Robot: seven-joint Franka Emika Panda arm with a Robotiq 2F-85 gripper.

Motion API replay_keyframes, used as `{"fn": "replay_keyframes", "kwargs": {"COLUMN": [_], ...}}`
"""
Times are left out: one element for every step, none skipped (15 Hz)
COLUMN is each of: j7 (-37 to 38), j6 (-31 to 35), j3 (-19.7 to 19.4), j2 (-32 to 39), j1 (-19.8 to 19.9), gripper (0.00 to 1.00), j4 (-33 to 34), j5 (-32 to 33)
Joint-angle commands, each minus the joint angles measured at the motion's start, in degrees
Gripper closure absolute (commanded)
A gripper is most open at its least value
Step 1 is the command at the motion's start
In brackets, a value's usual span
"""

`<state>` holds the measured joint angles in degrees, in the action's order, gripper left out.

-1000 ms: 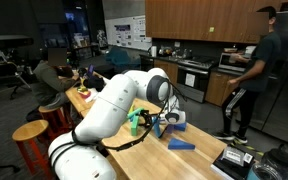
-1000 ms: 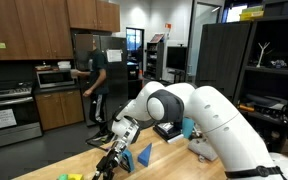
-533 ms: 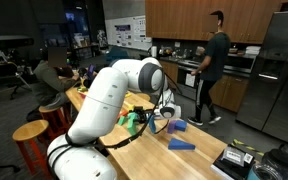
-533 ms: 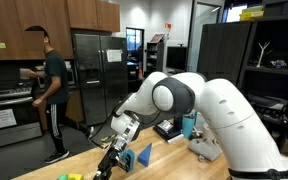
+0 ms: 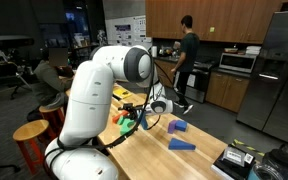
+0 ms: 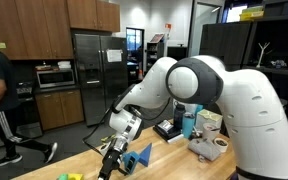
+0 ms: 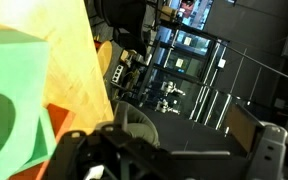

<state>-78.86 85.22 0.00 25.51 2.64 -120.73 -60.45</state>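
My gripper [image 5: 136, 118] hangs well above the wooden table [image 5: 154, 155], tilted, near a green block [image 5: 129, 125] and an orange block [image 5: 117, 117]. In an exterior view the gripper [image 6: 112, 160] points mostly sideways above the tabletop just left of a blue arch block [image 6: 141, 157]. The wrist view shows the green block [image 7: 14, 90] large at the left with an orange piece [image 7: 60, 128] under it. Its fingers [image 7: 76, 148] stand wide apart at the frame's bottom edge, open with nothing between them.
Two blue blocks [image 5: 177, 126] [image 5: 182, 144] lie further along the table. A teal cup [image 6: 188, 125], a black box [image 6: 169, 130] and a tape roll [image 6: 217, 145] sit behind the arm. A person [image 5: 187, 55] walks in the kitchen. A stool [image 5: 29, 133] stands by the table's edge.
The arm has risen and shifted a little over the table, the gripper staying open. The person has walked across the kitchen.
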Motion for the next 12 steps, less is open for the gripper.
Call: {"fn": "replay_keyframes", "kwargs": {"j7": [-1.56, -1.55, -1.57, -1.41, -0.84, -0.83, -1.20, -1.21, -1.21, -1.21, -1.21, -1.21], "j6": [0.73, 0.57, 0.24, -0.42, -2.23, -4.16, -2.29, -3.15, -3.44, -3.52, -3.56, -3.59], "j3": [0.17, 0.28, 0.45, 0.66, 1.16, 1.63, 0.98, 1.27, 1.47, 1.60, 1.64, 1.64], "j2": [-5.54, -6.04, -6.39, -6.42, -5.29, -4.10, -3.83, -3.74, -3.68, -3.64, -3.62, -3.62], "j1": [-1.09, -1.42, -1.67, -1.92, -2.11, -2.31, -2.18, -2.35, -2.51, -2.58, -2.60, -2.59], "gripper": [0.00, 0.00, 0.00, 0.00, 0.00, 0.00, 0.00, 0.00, 0.00, 0.00, 0.00, 0.00], "j4": [-4.96, -5.39, -5.66, -5.63, -4.75, -3.80, -3.80, -3.81, -3.80, -3.80, -3.80, -3.80], "j5": [0.60, 0.66, 0.72, 0.93, 0.81, 0.99, 0.21, 0.25, 0.27, 0.28, 0.30, 0.31]}}
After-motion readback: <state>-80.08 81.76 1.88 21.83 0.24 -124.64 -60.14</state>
